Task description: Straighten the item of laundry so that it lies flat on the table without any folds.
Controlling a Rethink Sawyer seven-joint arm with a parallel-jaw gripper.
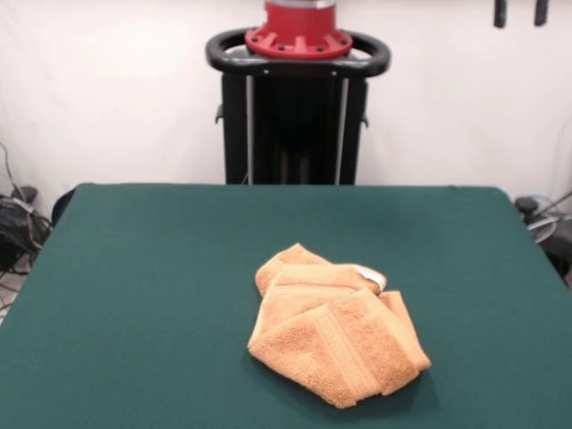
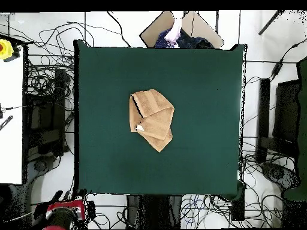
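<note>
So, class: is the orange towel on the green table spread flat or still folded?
Folded. The towel lies bunched in overlapping layers near the middle of the table; from overhead its outline is irregular, with flaps doubled across each other.

Towel: folded layers conceal its underside and most of the white label. Worktop: near edge cut off in the front view. Pincer: only two dark tips at the top edge.

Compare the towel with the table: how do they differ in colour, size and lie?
The towel is orange-tan; the table is dark green. The towel is small, and the table is far larger. The towel lies crumpled in overlapping folds, while the table top is flat and smooth. Both look like cloth.
</note>
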